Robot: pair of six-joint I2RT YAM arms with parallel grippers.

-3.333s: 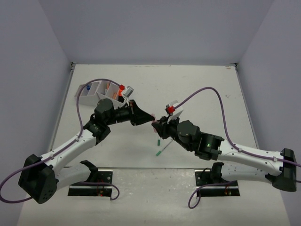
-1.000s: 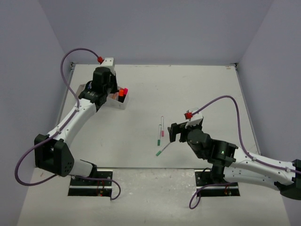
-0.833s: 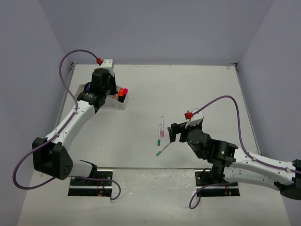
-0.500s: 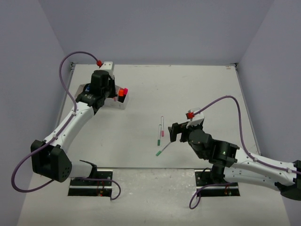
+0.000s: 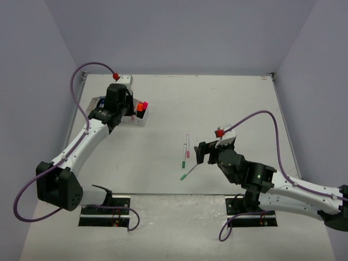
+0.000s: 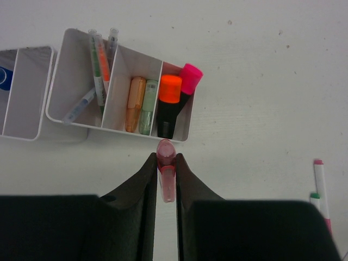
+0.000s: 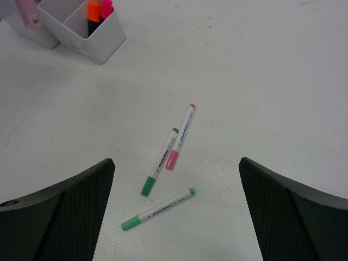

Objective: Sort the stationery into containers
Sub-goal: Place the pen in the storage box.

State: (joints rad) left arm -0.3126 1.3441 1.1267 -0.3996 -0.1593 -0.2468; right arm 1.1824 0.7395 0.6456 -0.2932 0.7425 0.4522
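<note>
My left gripper is shut on a pink highlighter, held just in front of the white organiser. Its compartments hold thin pens, an orange highlighter beside a green one, and an orange-capped marker next to a pink-capped one. A blue cap shows at the far left. In the top view the left gripper hovers at the organiser. My right gripper is open over a pink-capped pen and two green pens.
The three loose pens lie mid-table, just left of the right gripper. Purple cables arc over both arms. Grey walls close the table at the back and both sides.
Since the earliest frame the left arm has swung from mid-table to the organiser with the pink highlighter, and the right arm has drawn back. In the last second the left gripper barely shifted.
</note>
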